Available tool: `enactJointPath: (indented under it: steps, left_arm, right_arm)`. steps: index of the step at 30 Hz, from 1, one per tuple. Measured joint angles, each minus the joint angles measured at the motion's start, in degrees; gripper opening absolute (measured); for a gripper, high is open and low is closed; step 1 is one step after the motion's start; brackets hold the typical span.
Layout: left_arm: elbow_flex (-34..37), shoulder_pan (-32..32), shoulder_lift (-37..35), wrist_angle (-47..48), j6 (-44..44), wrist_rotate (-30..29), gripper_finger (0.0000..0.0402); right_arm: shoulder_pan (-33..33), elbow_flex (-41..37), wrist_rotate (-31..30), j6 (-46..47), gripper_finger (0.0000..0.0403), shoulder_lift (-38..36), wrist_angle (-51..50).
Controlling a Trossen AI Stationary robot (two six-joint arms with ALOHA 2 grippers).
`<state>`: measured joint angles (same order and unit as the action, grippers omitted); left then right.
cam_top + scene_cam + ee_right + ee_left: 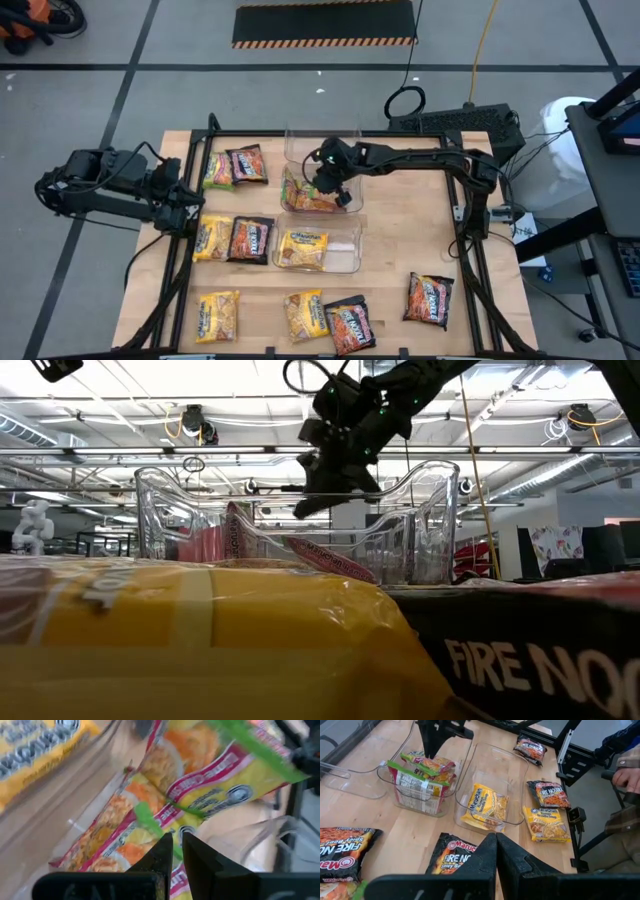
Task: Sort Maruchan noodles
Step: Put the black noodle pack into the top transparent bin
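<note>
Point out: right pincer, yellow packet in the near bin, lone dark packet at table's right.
right pincer (331, 192), high view, fingertips.
yellow packet (302, 247), high view, middle.
dark packet (429, 299), high view, middle.

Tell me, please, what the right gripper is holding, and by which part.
A green-yellow noodle packet, seemingly pinched by its green sealed edge.

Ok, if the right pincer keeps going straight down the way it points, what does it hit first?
Most likely the green-yellow packets stacked in the middle clear bin; the right pincer points straight at them with nothing between, though how much gap remains is unclear.
</note>
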<state>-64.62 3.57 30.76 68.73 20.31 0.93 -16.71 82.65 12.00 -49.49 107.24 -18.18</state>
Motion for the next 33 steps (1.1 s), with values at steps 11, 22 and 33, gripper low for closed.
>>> enactJointPath:
  steps: [11,22,33]
  left_arm:
    - [0.0,0.0,0.3,0.0,0.0,0.0,0.0008]
    - [0.0,0.0,0.7,0.0,-3.5,0.0,0.0008]
    - [0.0,0.0,0.7,0.1,-3.7,0.0,0.0008]
  right_arm:
    - [-0.1,0.0,-7.8,9.4,0.0035,-11.4,2.7]
    - [-0.2,0.0,-15.2,26.7,0.0035,-26.6,-11.8]
    - [-0.1,0.0,-15.0,42.8,0.0036,-33.3,-24.2]
